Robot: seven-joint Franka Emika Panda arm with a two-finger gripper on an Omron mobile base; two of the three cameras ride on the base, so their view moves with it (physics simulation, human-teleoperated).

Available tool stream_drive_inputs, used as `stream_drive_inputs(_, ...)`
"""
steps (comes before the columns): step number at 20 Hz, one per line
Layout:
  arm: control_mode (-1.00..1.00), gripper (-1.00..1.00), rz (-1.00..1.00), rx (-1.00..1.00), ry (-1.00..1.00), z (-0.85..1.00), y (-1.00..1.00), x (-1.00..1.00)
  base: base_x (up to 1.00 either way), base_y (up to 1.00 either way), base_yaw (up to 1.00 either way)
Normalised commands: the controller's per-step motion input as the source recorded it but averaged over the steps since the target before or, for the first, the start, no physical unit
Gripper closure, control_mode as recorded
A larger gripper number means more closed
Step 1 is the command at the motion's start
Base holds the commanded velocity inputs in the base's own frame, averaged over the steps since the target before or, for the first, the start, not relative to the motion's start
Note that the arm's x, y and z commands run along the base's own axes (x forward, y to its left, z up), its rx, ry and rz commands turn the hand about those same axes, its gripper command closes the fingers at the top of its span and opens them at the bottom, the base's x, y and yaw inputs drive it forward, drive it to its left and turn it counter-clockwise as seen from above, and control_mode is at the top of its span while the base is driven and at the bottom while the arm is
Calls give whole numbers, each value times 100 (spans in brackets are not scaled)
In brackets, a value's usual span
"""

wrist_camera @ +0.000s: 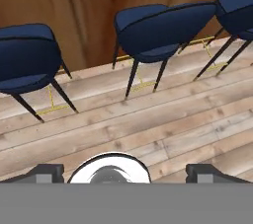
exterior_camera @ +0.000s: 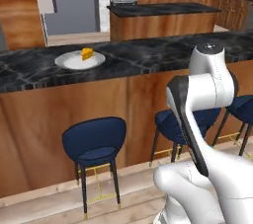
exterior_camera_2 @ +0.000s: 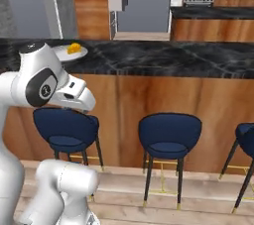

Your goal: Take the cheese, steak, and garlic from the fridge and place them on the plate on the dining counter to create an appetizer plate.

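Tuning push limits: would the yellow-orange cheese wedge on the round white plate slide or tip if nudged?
The yellow-orange cheese wedge looks chunky and low, so it probably slides rather than tips. The round white plate appears smooth and shallow, so it likely offers little grip or rim. The wedge seems small, probably light.

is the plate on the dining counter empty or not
Not empty: the plate on the dining counter holds the cheese, nothing else.

My white casing point(exterior_camera: 212, 77) gleams smooth beside the dining counter point(exterior_camera: 148, 53) — glossy black marble over warm wood panelling — with matt navy stools point(exterior_camera: 95, 139) on pale plank flooring point(wrist_camera: 148, 124).
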Motion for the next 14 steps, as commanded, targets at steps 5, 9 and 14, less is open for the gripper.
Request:
stream_drive_inputs(5, 100, -100, 0, 0, 0, 0, 0, 0, -50, -100, 1)
stream_drive_inputs(9, 100, -100, 0, 0, 0, 0, 0, 0, -26, -100, 5)
stream_drive_inputs(14, 100, -100, 0, 0, 0, 0, 0, 0, -4, -100, 8)
